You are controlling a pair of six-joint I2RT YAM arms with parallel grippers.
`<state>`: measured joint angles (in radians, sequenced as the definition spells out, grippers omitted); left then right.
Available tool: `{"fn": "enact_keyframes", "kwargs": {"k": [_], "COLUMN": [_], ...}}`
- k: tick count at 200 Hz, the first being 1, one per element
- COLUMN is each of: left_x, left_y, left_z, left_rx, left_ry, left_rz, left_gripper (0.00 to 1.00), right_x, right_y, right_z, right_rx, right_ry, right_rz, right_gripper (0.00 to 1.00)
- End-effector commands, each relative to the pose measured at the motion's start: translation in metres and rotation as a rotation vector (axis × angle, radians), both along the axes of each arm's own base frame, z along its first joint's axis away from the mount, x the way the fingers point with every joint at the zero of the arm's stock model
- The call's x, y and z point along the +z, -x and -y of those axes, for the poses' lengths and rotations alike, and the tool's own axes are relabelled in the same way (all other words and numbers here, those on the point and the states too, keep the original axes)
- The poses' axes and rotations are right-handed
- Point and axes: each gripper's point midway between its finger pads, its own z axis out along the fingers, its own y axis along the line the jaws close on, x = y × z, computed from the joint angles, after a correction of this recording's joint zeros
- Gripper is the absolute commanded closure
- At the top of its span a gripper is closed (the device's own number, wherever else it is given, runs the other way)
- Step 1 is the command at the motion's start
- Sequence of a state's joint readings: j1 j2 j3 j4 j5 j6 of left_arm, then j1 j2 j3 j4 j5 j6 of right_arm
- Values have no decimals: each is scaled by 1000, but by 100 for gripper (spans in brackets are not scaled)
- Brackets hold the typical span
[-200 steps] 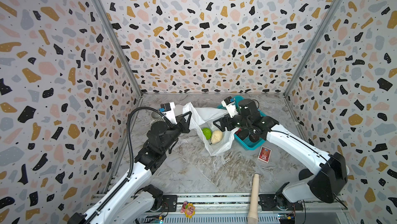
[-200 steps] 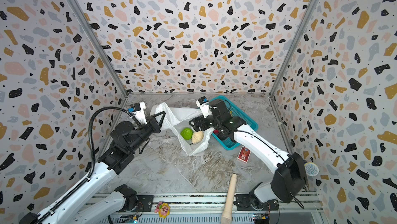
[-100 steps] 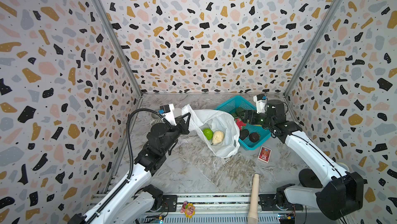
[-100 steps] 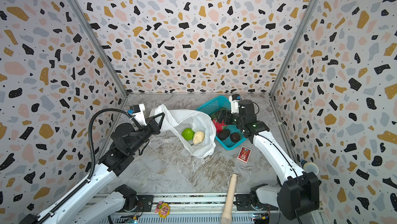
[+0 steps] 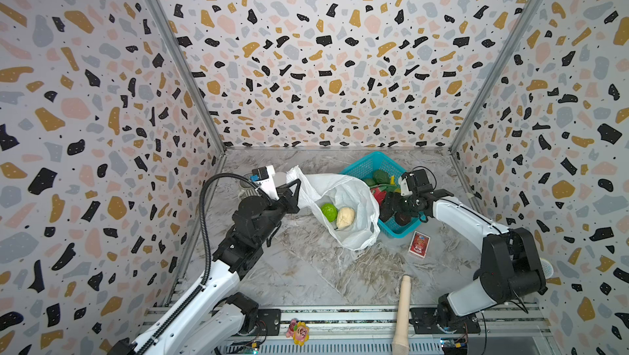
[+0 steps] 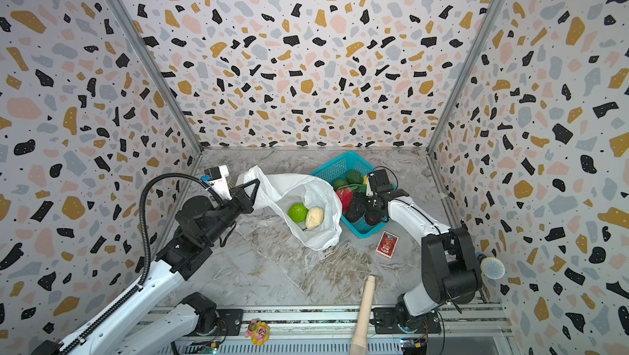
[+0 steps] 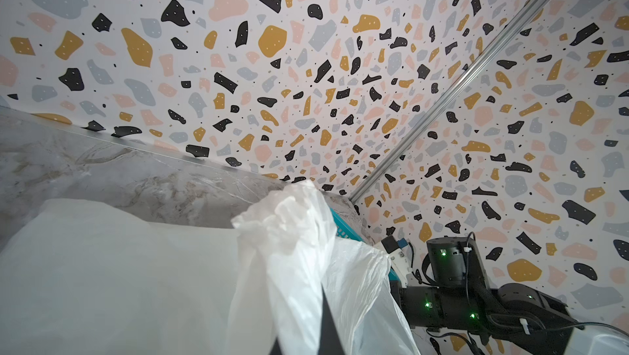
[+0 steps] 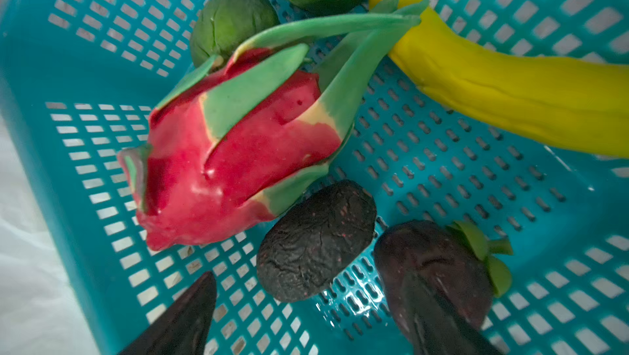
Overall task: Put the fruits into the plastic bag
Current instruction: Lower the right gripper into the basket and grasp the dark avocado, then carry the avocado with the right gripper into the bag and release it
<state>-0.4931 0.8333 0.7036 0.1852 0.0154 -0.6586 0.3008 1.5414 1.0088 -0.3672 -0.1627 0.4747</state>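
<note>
Hovers over the basket [image 5: 369, 164], near the tabletop's far right corner, with the right gripper [image 8: 308, 305] spread wide and empty. Points at the avocado [image 8: 316, 241], just ahead between the fingers, long axis slanted across the closing line, with the dragon fruit [image 8: 238, 152] touching one side. Pinches the bag [image 5: 347, 186] rim with the left gripper [image 5: 295, 188], clenched tight. Inside the bag: lime ball [image 5: 329, 212], cream lump [image 5: 345, 217]. Bag against basket, so only a short carry.
</note>
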Motion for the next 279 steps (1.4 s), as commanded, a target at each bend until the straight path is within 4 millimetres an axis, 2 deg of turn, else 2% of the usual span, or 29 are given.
{"fn": "enact_keyframes", "kwargs": {"k": [1, 39, 80, 99, 122, 140, 153, 183, 208, 228, 240, 266, 279], "left_x": [9, 8, 7, 7, 7, 8, 8, 7, 9, 9, 8, 8, 9], "left_y": [2, 2, 1, 0, 0, 1, 0, 0, 0, 0, -1, -1, -1], "left_z": [-2, -3, -2, -2, -2, -2, -2, -1, -1, 0, 0, 2, 2], "left_rx": [10, 12, 11, 11, 11, 11, 12, 9, 6, 3, 2, -5, -7], "left_ry": [4, 2, -1, -3, -6, -5, -7, -8, -9, -15, -18, -15, -15], "left_rz": [34, 31, 24, 25, 25, 26, 27, 25, 29, 32, 29, 31, 32], "left_gripper": [100, 100, 100, 100, 100, 100, 100, 100, 100, 100, 100, 100, 100], "right_x": [-11, -31, -49, -55, -59, -51, -43, -10, 33, 83, 121, 199, 226], "right_y": [3, 4, -5, -9, -9, -10, -11, -13, -12, -8, -1, 32, 54], "right_z": [-3, -6, -1, 0, 0, 0, 0, 2, -2, -16, -29, -60, -79], "right_rx": [9, 19, 8, 4, 6, 5, 2, -11, 0, 62, 125, 294, 397], "right_ry": [53, 96, 163, 180, 183, 176, 172, 153, 96, -4, -78, -209, -267], "right_rz": [-24, -59, -70, -72, -72, -46, -26, 50, 160, 307, 425, 663, 739], "right_gripper": [14, 15, 17, 27, 47, 59, 63, 66, 67, 67, 67, 67, 67]}}
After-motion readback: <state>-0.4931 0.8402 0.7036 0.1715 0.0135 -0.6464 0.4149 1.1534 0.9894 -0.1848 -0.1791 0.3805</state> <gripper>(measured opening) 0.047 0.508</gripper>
